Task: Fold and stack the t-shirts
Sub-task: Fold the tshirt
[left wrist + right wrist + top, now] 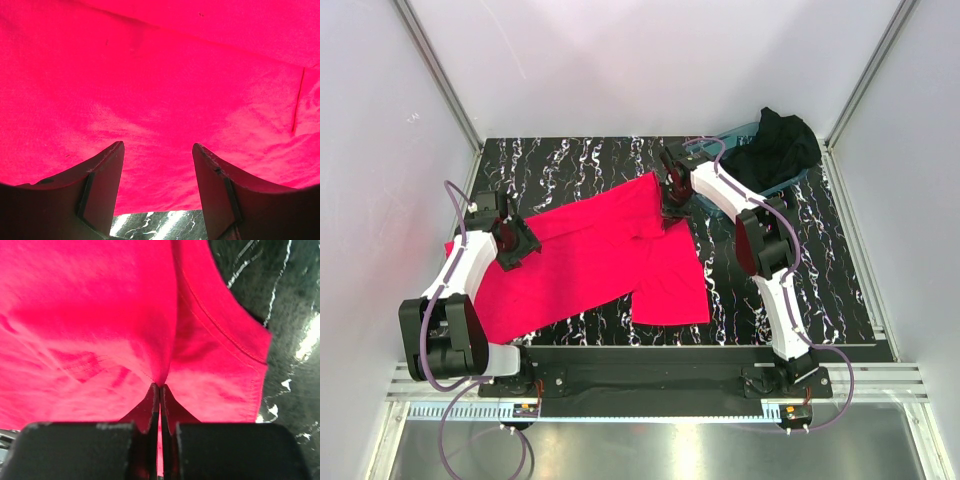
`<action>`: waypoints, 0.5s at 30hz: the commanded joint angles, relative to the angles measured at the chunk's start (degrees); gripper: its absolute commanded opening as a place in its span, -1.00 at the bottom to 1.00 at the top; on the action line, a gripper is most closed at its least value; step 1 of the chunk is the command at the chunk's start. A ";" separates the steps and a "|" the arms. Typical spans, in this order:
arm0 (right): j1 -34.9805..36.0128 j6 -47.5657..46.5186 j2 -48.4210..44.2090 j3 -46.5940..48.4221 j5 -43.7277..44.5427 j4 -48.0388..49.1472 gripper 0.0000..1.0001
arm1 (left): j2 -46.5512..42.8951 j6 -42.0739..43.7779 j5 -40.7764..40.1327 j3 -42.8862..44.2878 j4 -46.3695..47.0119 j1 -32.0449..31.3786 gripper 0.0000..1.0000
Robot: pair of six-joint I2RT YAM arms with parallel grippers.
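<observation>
The pinkish-red t-shirt (590, 265) lies spread across the black marbled table, partly folded near its far right corner. My right gripper (672, 205) is shut on a pinch of its cloth (125, 330) at that far edge; the jaws stand together with red fabric between them (160, 386). My left gripper (513, 243) is open over the shirt's left side; its fingers stand wide apart just above the red cloth (160, 100), holding nothing (158, 150). The black t-shirt (775, 148) lies bunched in the teal tub (790, 185) at the far right.
The marbled tabletop (770, 280) shows to the right of the red shirt and along the far edge. White walls with metal frame posts close in on three sides. The arm bases sit on a rail at the near edge.
</observation>
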 commanded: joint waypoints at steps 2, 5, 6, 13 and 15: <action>-0.41 -3.13 -2.77 0.13 2.05 -3.01 -1.00 | -1.16 0.74 -0.05 0.10 1.41 -0.16 0.25; -0.67 -3.74 -2.95 -0.05 2.04 -3.53 -0.99 | -1.25 0.92 -0.23 0.10 1.32 -0.16 0.25; -0.68 -3.83 -3.12 -0.31 2.39 -3.54 -0.99 | -1.25 0.92 -0.31 0.27 1.06 -0.24 0.25; -1.12 -6.99 -2.33 -0.49 6.69 -4.85 -0.41 | -1.42 1.44 0.21 0.54 0.88 -0.16 0.24; -0.77 -8.49 -3.82 0.48 7.93 -4.77 -0.29 | -1.68 1.71 0.48 0.45 0.88 -0.16 0.25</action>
